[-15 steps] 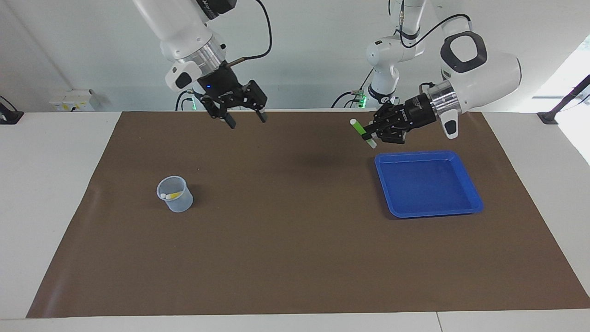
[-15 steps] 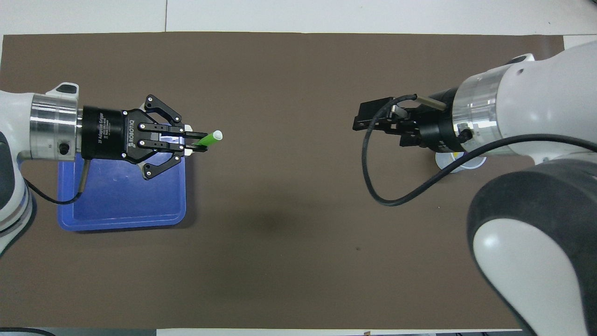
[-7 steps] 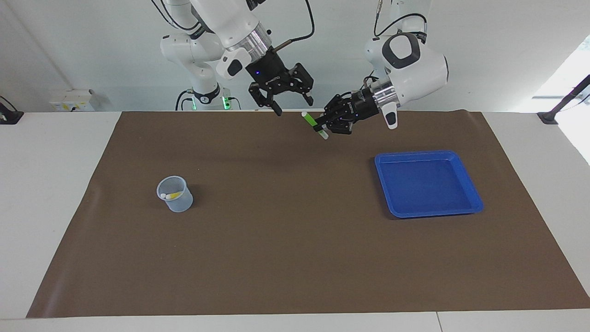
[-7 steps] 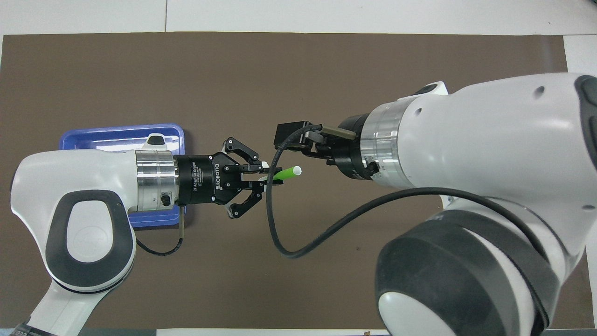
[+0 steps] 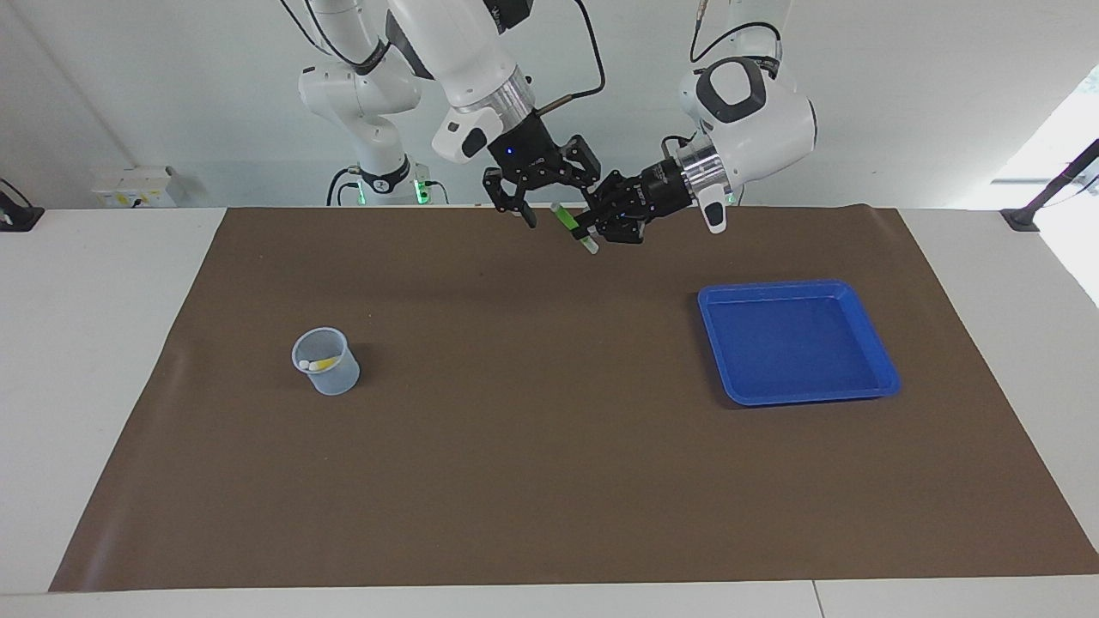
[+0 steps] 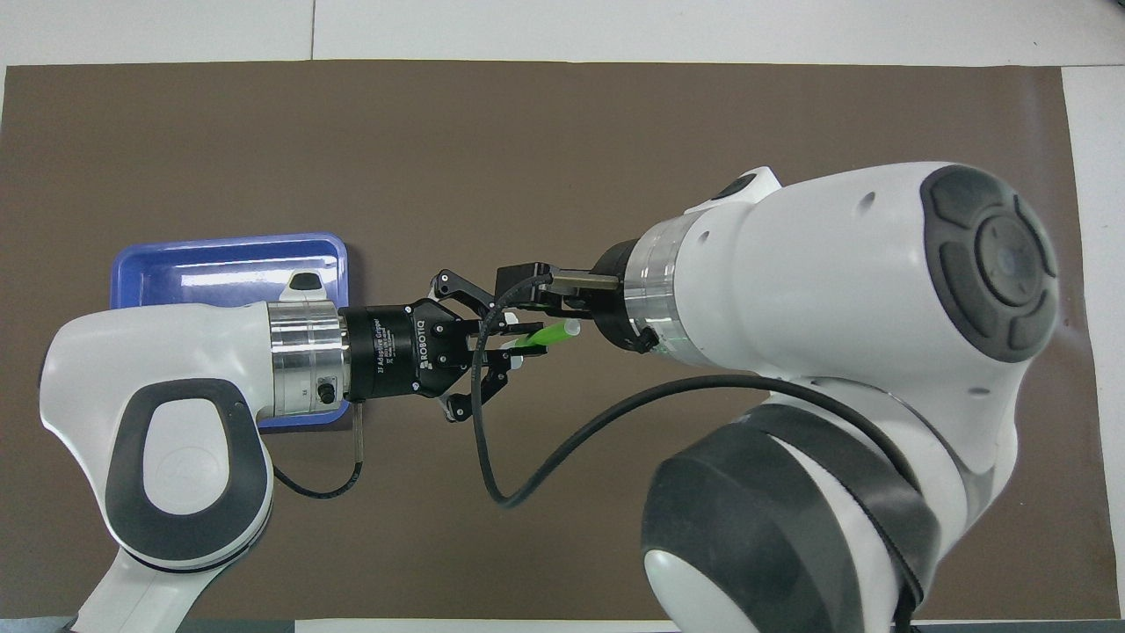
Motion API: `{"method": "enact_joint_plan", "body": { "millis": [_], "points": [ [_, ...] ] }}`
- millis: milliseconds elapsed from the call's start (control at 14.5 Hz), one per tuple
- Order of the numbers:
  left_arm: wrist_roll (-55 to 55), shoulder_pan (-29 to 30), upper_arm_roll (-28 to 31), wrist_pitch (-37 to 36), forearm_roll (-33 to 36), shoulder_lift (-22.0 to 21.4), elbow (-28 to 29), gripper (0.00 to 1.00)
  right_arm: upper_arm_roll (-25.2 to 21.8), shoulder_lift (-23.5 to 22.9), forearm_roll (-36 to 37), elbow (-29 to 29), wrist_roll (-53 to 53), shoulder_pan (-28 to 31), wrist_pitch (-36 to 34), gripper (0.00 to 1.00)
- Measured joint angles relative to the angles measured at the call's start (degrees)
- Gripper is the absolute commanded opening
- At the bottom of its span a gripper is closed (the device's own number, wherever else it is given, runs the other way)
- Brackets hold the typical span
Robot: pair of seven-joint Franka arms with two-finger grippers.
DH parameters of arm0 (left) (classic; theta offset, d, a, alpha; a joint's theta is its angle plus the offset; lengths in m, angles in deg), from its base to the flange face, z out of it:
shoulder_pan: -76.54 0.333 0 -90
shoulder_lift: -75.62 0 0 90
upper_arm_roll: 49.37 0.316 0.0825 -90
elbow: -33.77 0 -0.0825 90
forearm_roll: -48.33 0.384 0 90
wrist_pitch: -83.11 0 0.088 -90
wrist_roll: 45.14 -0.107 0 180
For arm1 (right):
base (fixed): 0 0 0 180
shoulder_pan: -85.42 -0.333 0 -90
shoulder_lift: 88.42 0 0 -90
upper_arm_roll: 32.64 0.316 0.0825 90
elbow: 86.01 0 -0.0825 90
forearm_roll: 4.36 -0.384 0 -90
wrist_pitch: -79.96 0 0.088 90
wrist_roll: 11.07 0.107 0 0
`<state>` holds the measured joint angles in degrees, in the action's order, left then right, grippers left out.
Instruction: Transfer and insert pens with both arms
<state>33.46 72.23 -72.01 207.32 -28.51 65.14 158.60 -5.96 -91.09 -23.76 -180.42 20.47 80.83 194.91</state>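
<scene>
In the facing view, a clear cup (image 5: 326,360) is seen at the lower left of the mat (image 5: 549,481); a yellow pen (image 5: 319,365) lies inside it, and little else in it can be made out. At upper centre, the right gripper (image 5: 558,202) is held with its fingers apart around the pale upper end of the green pen (image 5: 572,226). That pen is clamped, tilted, in the left gripper (image 5: 592,230). In the overhead view the right gripper is partly hidden by its own arm. A blue tray (image 5: 798,342) sits at the right.
</scene>
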Motion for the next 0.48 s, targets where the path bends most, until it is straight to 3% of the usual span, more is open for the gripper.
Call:
{"method": "enact_joint_plan", "body": {
  "millis": [413,481],
  "points": [
    [0.1,0.0,0.0,1.0,-1.3,0.0,0.1,0.0,0.5,0.0,1.4,0.0,-0.6,-0.2,-1.6,1.0],
    [0.1,0.0,0.1,1.1,-1.5,0.0,0.1,0.0,0.7,0.0,1.4,0.0,-0.6,-0.3,-1.8,0.94]
  ]
}}
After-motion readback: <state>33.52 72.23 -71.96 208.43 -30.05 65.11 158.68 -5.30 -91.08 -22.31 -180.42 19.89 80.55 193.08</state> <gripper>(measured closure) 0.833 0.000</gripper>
